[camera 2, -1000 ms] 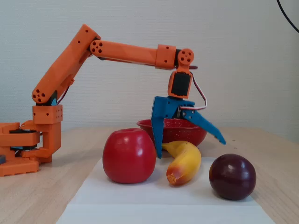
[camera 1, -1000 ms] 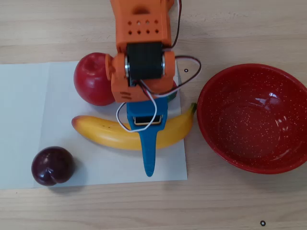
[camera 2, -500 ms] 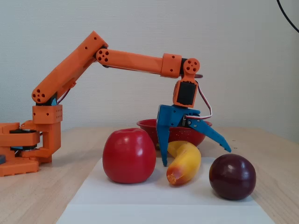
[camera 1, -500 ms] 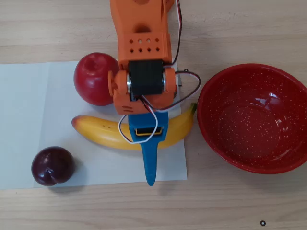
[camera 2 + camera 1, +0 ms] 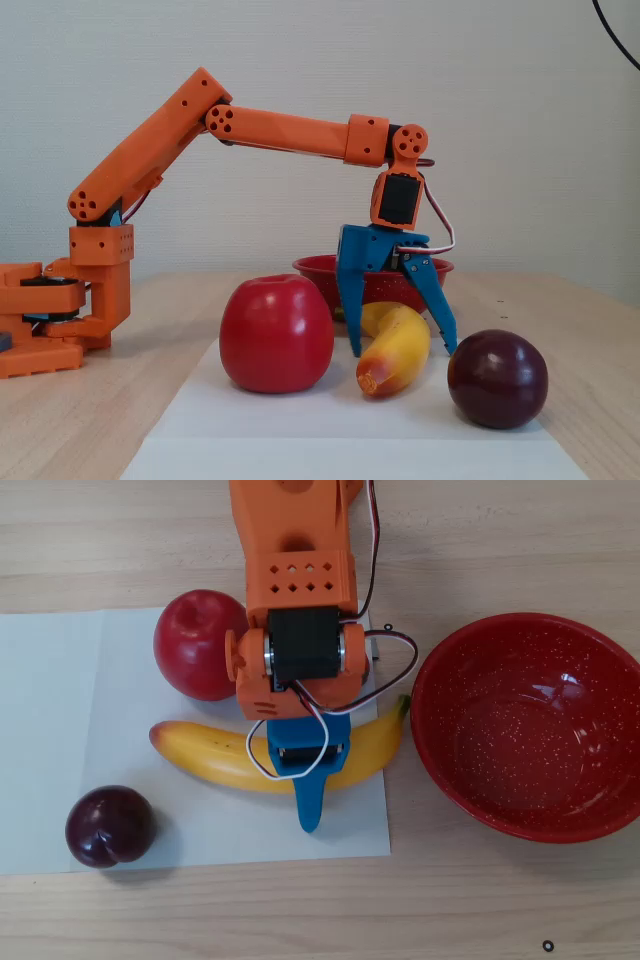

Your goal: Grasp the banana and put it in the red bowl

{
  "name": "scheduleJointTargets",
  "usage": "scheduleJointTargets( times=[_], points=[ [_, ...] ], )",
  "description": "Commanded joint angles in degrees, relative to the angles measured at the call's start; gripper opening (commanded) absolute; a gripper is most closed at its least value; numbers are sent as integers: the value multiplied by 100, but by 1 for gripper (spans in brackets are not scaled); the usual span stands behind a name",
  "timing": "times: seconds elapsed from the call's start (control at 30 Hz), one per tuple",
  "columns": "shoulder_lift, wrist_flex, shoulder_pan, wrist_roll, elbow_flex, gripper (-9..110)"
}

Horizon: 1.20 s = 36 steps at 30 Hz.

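Overhead view: the banana (image 5: 235,760) lies across the near-right part of the white paper sheet (image 5: 60,730), green stem tip toward the red bowl (image 5: 530,725), which sits on bare table (image 5: 450,540) just off the sheet's right edge. The orange arm (image 5: 295,570) covers the banana's middle; only one blue finger shows past it.

Fixed view: the end effector (image 5: 403,352) straddles the banana (image 5: 395,350), one blue finger on each side, jaws partly closed around it. Whether the fingers touch the fruit cannot be determined. The banana rests on the sheet.

A red apple (image 5: 276,333) sits beside the banana toward the arm's base; a dark plum (image 5: 497,378) sits near the sheet's front corner.
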Motion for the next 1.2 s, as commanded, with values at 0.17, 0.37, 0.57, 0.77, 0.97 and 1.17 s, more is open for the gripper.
scheduleJointTargets(
  times=[0.17,0.37,0.57,0.77,0.97,1.17],
  points=[
    [844,-44,-62,26,-167,13],
    [1204,-53,-88,-53,-35,0],
    [1714,114,-132,-44,18,0],
    [2312,360,-149,18,167,0],
    [2769,580,-255,97,176,0],
    [3146,729,-439,316,141,0]
  ],
)
